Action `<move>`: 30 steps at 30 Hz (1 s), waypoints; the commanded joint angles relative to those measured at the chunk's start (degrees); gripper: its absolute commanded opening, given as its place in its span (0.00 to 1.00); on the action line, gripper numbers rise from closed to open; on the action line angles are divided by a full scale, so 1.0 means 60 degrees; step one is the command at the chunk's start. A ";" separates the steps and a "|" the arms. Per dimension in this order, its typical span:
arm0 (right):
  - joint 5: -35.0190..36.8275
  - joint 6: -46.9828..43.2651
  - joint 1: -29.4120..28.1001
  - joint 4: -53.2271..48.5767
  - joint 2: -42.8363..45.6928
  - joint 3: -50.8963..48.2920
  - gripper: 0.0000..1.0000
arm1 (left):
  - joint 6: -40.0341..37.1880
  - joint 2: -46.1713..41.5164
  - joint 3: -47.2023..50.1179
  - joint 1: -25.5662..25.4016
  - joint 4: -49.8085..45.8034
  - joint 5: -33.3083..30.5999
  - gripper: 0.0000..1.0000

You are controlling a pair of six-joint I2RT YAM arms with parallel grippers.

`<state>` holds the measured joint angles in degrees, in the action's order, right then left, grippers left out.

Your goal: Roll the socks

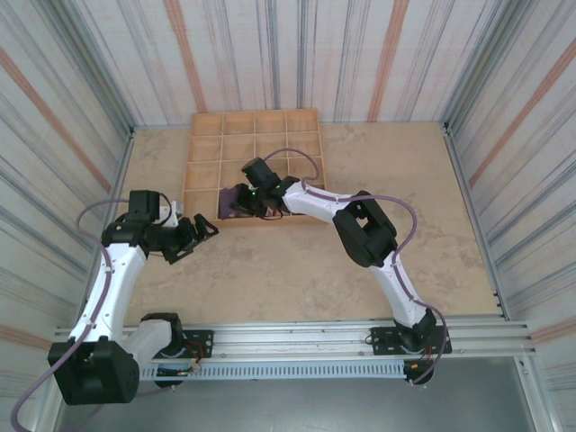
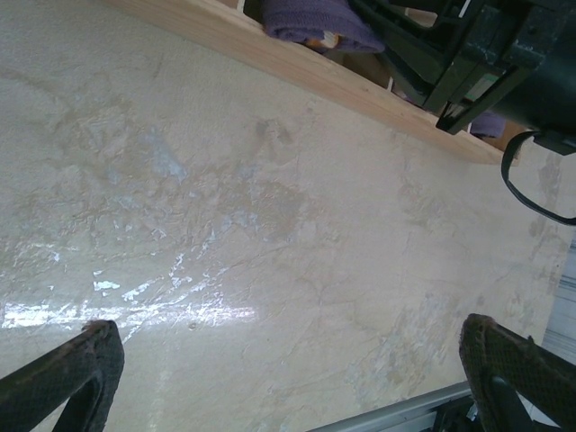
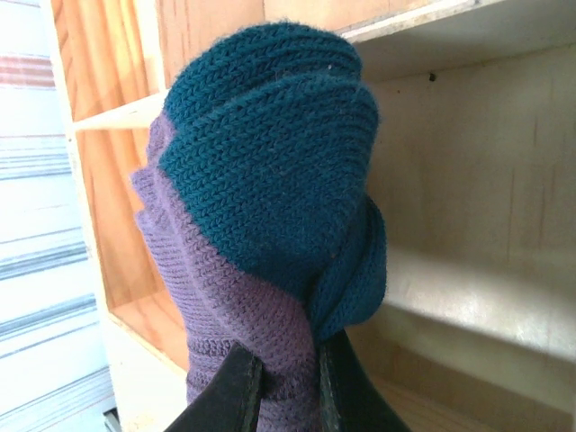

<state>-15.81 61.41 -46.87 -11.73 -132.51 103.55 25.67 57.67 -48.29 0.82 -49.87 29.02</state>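
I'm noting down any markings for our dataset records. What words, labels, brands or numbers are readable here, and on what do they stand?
None can be read.
The purple and teal sock, the wooden divider tray and the marble-look table carry no text.
The right hand, shut on the sock, and the open left hand show no label.
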 commanded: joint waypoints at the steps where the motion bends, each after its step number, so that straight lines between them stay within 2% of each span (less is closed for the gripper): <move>1: 0.0099 0.0340 -0.0104 -0.0343 -0.0440 0.0348 0.00 | -0.0206 -0.0197 0.0070 0.0086 -0.0145 0.0249 0.99; 7: -0.0094 0.0477 -0.0165 -0.0812 -0.0984 0.1101 0.00 | -0.0206 -0.0177 0.0098 0.0090 -0.0102 0.0306 0.99; 16: 0.0147 0.0367 -0.0158 -0.1444 -0.1183 0.1136 0.01 | -0.0158 -0.0151 0.0109 0.0086 -0.0126 0.0275 0.99; 18: 0.0099 0.0331 -0.0145 -0.1365 -0.1101 0.1069 0.07 | -0.0148 -0.0106 0.0078 0.0097 -0.0157 0.0317 0.99; 26: 0.0706 -0.0472 -0.0158 -0.1468 -0.0248 0.0865 0.45 | -0.0419 0.0152 -0.0407 0.0098 -0.0289 -0.0088 0.99; 30: 0.0940 -0.0843 -0.0169 -0.1395 0.0239 0.0766 0.56 | -0.0528 0.0413 -0.0726 0.0081 -0.0126 -0.0396 0.99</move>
<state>-12.93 59.44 -47.35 -17.28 -135.39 109.23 24.58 59.37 -50.17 0.82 -49.89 28.25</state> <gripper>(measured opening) 0.545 0.986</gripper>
